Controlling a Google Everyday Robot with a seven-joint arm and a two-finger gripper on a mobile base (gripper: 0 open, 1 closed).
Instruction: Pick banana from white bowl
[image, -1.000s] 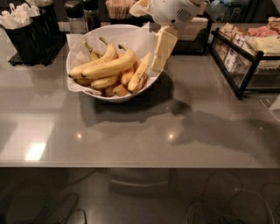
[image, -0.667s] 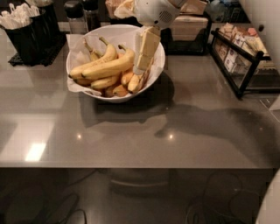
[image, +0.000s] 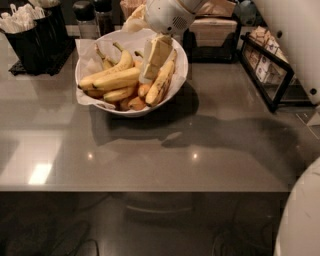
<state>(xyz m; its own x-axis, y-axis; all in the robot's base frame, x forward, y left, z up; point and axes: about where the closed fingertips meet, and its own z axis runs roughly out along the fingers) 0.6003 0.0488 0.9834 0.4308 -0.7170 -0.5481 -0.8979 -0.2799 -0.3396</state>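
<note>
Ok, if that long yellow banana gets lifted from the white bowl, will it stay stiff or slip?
Probably stiff: the banana holds its curve across the pile. Its smooth skin might slip slightly. It touches neighbours in the white bowl, so lifting may shift them. The gripper is above the bowl.

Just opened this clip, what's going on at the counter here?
The robot's arm reaches in from the top of the view, and its gripper is above the white bowl, over the pile of fruit. In the view it appears near the end of the long yellow banana, with a brown-speckled banana on its other side. Nothing is lifted yet; the banana lies in the bowl.
</note>
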